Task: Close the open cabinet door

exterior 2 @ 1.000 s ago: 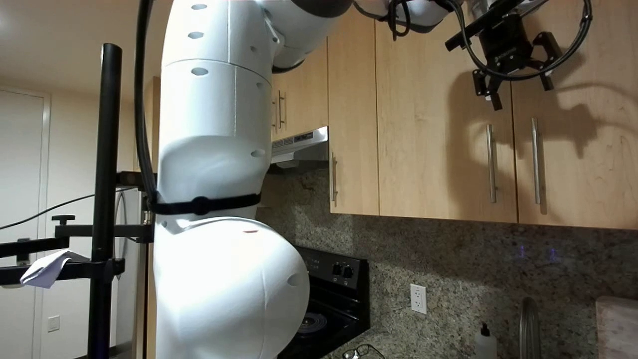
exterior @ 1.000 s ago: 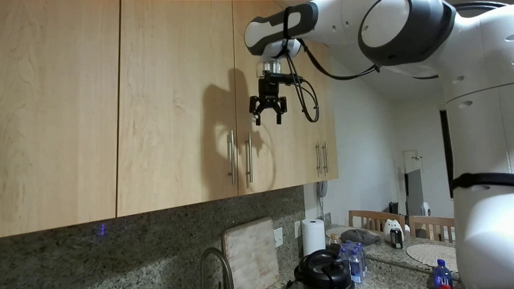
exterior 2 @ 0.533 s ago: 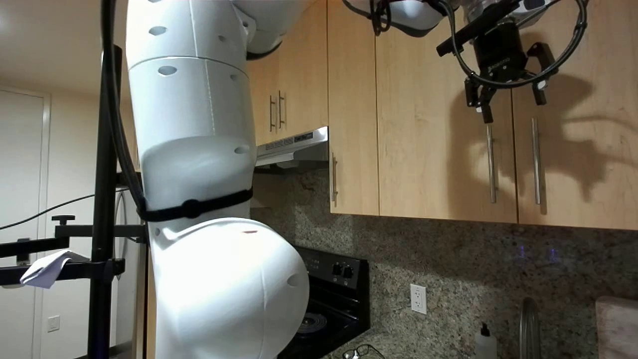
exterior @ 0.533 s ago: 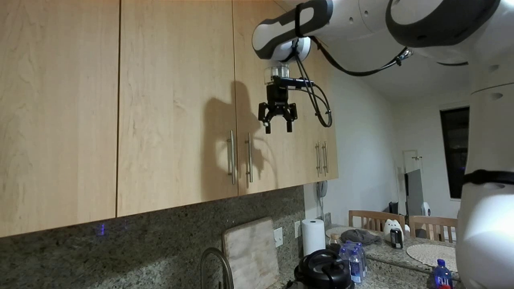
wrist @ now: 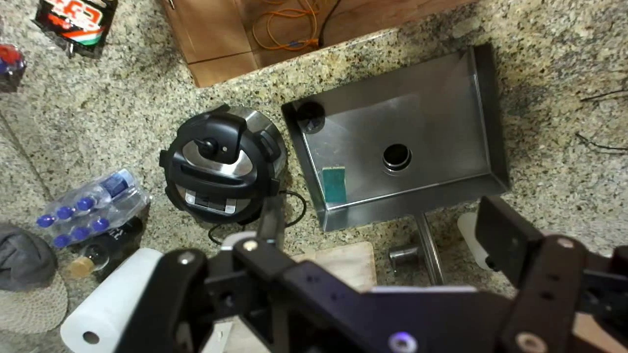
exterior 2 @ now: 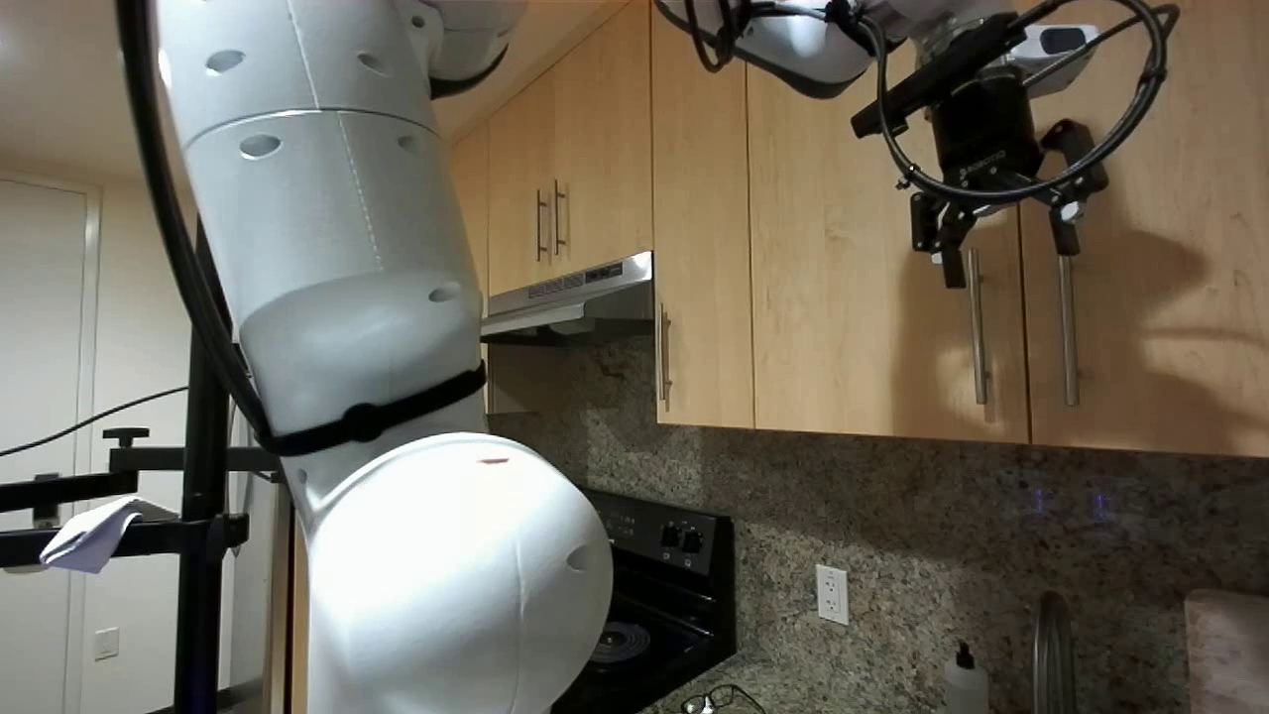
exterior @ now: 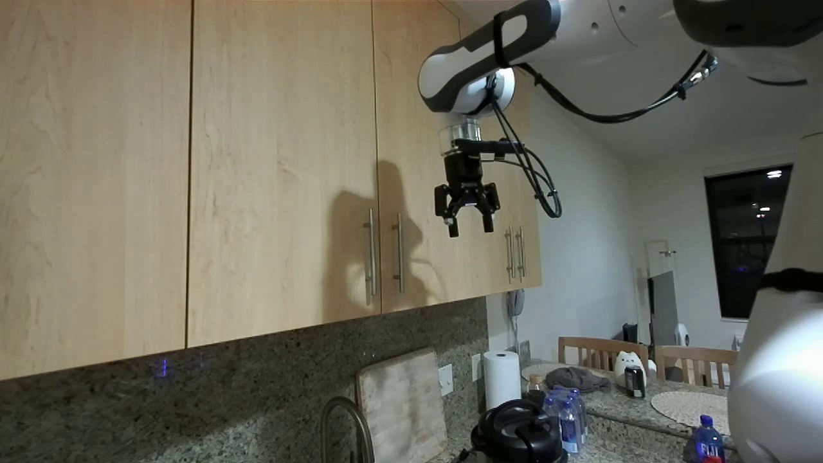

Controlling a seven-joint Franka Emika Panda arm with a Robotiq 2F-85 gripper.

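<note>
The cabinet door (exterior: 421,276) is light maple with a slim silver bar handle (exterior: 400,254) near its left edge. It also shows at the right of an exterior view (exterior 2: 1219,178), with its handle (exterior 2: 1069,337). It looks flush with the neighbouring door (exterior: 276,193), whose handle is near the right edge. Its white inner face does not show. My gripper (exterior: 470,229) hangs pointing down in front of the door, apart from it, with its shadow on the doors. It is open and empty, also in an exterior view (exterior 2: 1009,260) and the wrist view (wrist: 385,223).
Below are a sink (wrist: 441,122), faucet (wrist: 429,250), black pressure cooker (wrist: 221,166), cutting board (exterior: 402,405), paper towel roll (exterior: 501,379) and bottles (wrist: 93,206). A range hood (exterior 2: 585,293) and stove (exterior 2: 664,555) stand beside the arm. A handleless door (exterior: 90,180) is at the left.
My gripper has moved down and farther out from the cabinet front, staying open. The arm leans back more and the shadow has dropped. The doors have not moved.
</note>
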